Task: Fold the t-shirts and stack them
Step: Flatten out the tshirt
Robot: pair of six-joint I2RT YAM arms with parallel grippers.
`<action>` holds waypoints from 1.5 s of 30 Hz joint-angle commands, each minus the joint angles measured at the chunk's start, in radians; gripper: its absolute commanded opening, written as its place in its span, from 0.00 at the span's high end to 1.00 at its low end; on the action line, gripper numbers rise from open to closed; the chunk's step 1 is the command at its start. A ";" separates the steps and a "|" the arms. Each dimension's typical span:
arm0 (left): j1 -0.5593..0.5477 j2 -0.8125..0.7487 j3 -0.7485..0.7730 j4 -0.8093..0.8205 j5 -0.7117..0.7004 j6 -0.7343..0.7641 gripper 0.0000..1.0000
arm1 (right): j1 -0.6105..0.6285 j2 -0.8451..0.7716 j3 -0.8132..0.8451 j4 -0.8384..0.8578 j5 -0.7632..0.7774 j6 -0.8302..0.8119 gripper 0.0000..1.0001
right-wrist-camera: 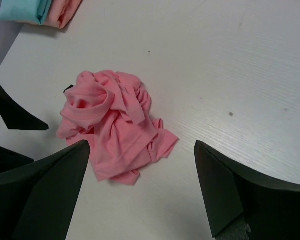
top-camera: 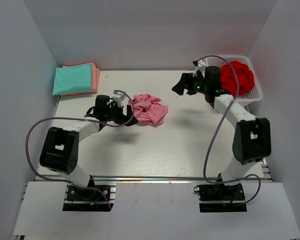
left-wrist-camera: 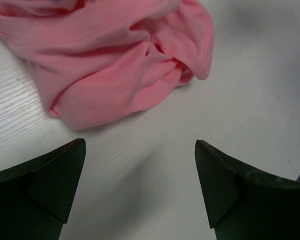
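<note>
A crumpled light pink t-shirt (top-camera: 149, 109) lies in a heap at the middle of the table; it also shows in the left wrist view (left-wrist-camera: 115, 65) and the right wrist view (right-wrist-camera: 115, 125). A folded teal t-shirt (top-camera: 74, 79) lies on a folded salmon-orange one (top-camera: 95, 75) at the far left corner. My left gripper (top-camera: 131, 116) is open and empty just left of the pink heap, its jaws (left-wrist-camera: 140, 145) wide apart over bare table. My right gripper (top-camera: 181, 85) is open and empty (right-wrist-camera: 140, 145), raised to the right of and beyond the heap.
A white mesh basket (top-camera: 255, 95) at the far right holds a crumpled red cloth (top-camera: 236, 76). White walls close in the table on the left, back and right. The right arm's cable loops above the table's right part.
</note>
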 commanded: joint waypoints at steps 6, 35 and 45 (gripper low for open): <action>-0.063 0.153 0.105 -0.088 -0.159 0.043 0.07 | 0.134 0.303 0.317 -0.186 0.017 -0.082 0.10; -0.063 -0.078 0.190 -0.008 -0.265 -0.067 1.00 | 0.232 0.212 0.237 0.083 0.184 -0.019 1.00; -0.045 -0.404 0.225 -0.107 -0.536 -0.049 1.00 | 0.231 -0.141 0.152 0.089 0.489 -0.056 1.00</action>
